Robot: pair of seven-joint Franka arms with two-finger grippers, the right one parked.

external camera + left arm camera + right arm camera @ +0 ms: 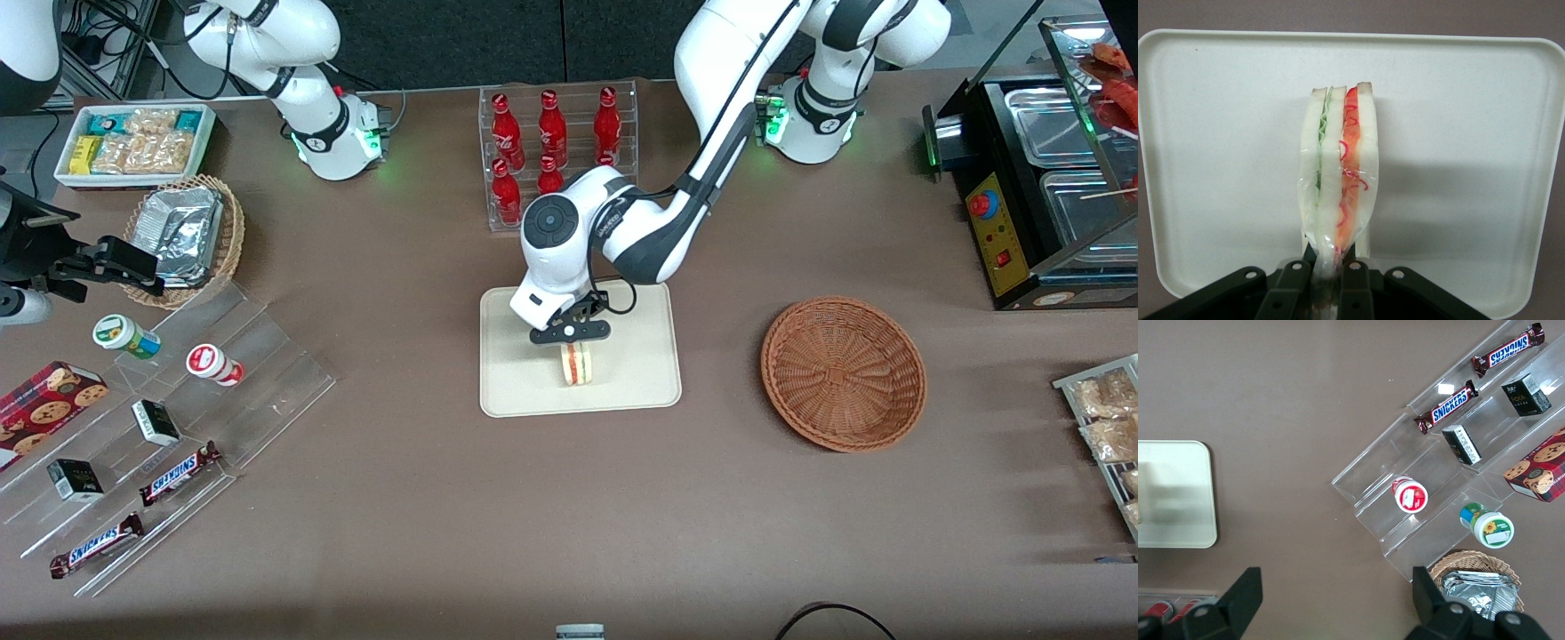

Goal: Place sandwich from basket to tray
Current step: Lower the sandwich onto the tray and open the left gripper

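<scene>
the gripper (571, 332) is right over the tray (640, 373) here, in the middle of the table, with the sandwich (576, 364) in its grasp. the wrist view gives the good look: the two dark fingers (1355, 283) are pinched close together on the clear wrap at one end of the sandwich (1338, 173), only a narrow slot between them, and the wedge stands on edge over the cream surface of the tray (1218, 133). you can read the layers edge-on, pale bread, a green strip, then orange and red filling. whether the sandwich's low end is touching the tray or hanging just above it, i cannot tell; its shadow falls on the tray just beside it.

from the front, the sandwich sits in the half of the tray nearer the camera, just below the gripper's crossbar. the basket (843, 373) lies well apart from the tray, toward the working arm's end of the table, and its reddish-brown wicker bowl has nothing in it. farther from the camera than the tray stands the clear rack of red bottles (551, 142), partly hidden by the arm's white elbow. the right wrist view catches two rounded corners of the tray (1191, 520).
</scene>
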